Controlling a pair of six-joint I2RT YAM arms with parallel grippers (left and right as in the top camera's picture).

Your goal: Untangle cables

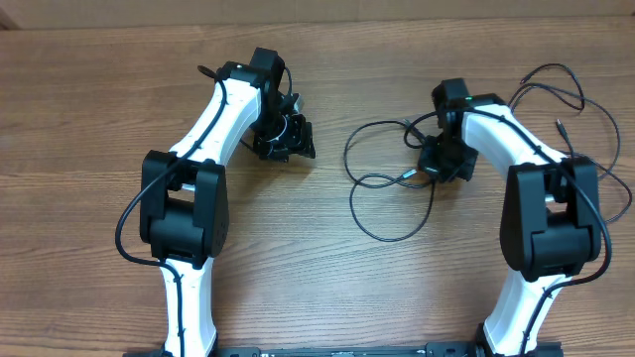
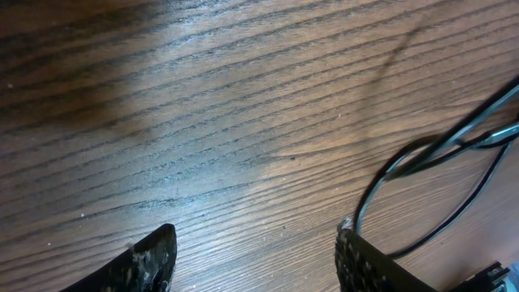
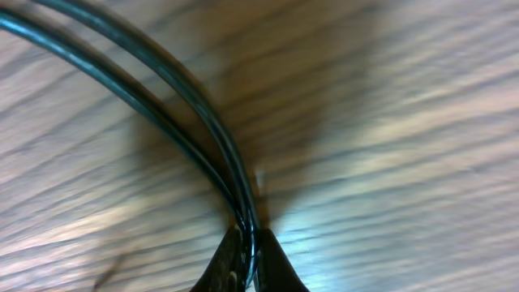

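Observation:
Thin black cables [image 1: 382, 183] loop over the wooden table right of centre, with more strands trailing to the far right [image 1: 580, 99]. My right gripper [image 1: 429, 169] is down on the tangle and shut on the cables; in the right wrist view two strands [image 3: 203, 122] run down into the pinch between its fingertips [image 3: 247, 243]. My left gripper [image 1: 288, 139] hovers left of the loops, open, with only bare wood between its fingers [image 2: 154, 259]. In the left wrist view a cable [image 2: 422, 154] curves past the right finger without touching the jaws' gap.
The wooden table [image 1: 317, 278] carries nothing else. Both white arms reach in from the front edge, the left one [image 1: 189, 198] and the right one [image 1: 546, 208]. Thicker black arm wires hang beside each arm.

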